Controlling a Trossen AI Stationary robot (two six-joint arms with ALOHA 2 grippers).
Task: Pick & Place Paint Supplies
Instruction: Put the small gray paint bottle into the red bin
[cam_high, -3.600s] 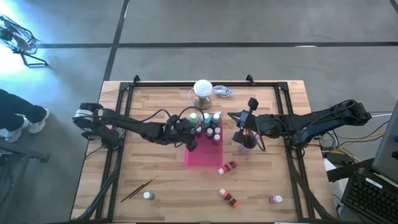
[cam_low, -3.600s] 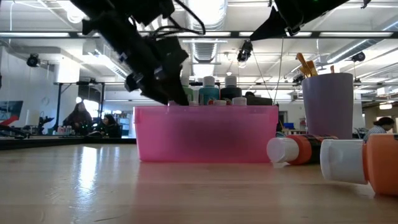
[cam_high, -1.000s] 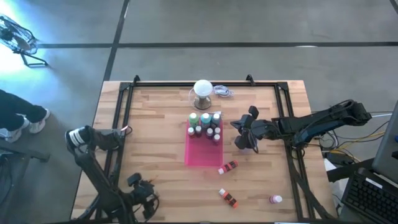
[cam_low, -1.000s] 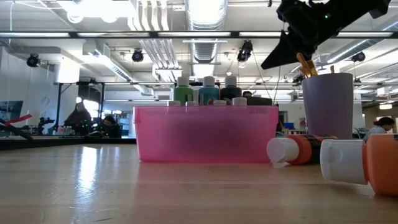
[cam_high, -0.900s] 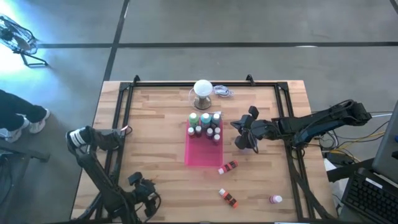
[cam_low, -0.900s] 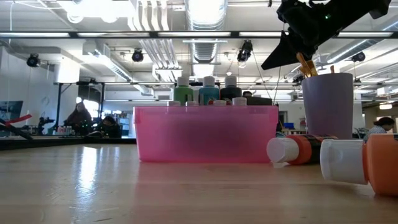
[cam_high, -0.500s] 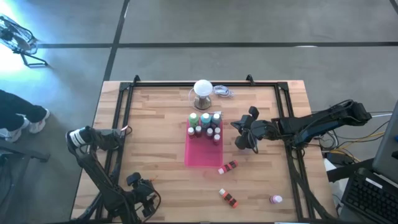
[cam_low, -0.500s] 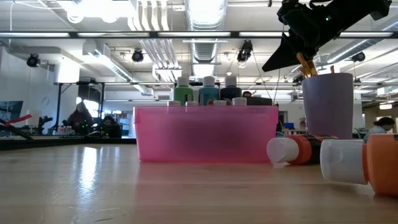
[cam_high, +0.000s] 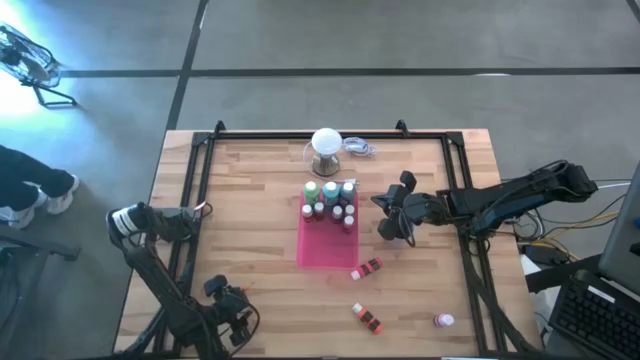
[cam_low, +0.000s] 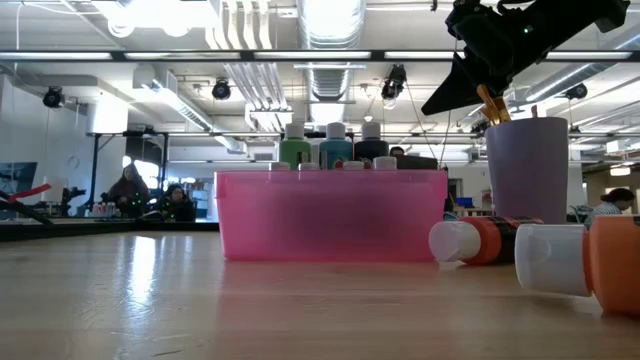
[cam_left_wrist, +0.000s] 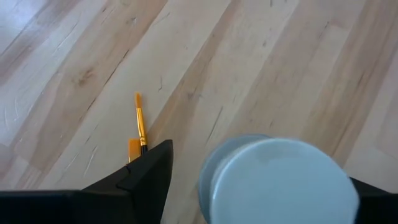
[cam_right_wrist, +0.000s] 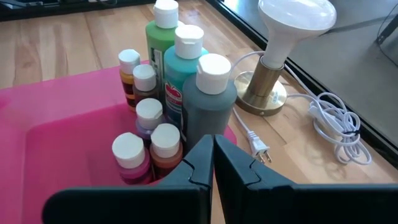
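We log the left end effector (cam_high: 232, 322) at about 7 o'clock on the wooden bench (cam_high: 250, 230), low at the near-left corner. 3.6 s back it hung over the pink rectangular plastic tray (cam_high: 325, 248) among the bottles; it has since left the tray, and over the last second it has barely shifted. Its wrist view shows the fingers apart, straddling a small white-capped paint bottle (cam_left_wrist: 277, 180), cap toward the lens; we cannot tell whether the pads touch it. A thin orange-tipped brush (cam_left_wrist: 139, 127) lies on the wood just beside one finger (cam_left_wrist: 146, 177).

The right end effector (cam_high: 394, 217) sits at 3 o'clock of the tray, over the lilac plastic cup (cam_low: 526, 170) holding brushes, fingers together. Earlier it stood a little higher over the cup; in the last second, no change.

In the tray's 12 o'clock end stand the green bottle (cam_right_wrist: 163, 34), teal bottle (cam_right_wrist: 184, 59), grey bottle (cam_right_wrist: 209, 102) and small bottles. Two orange bottles (cam_high: 367, 267) (cam_high: 366, 318) and a pink one (cam_high: 442, 320) lie loose toward 5 o'clock.
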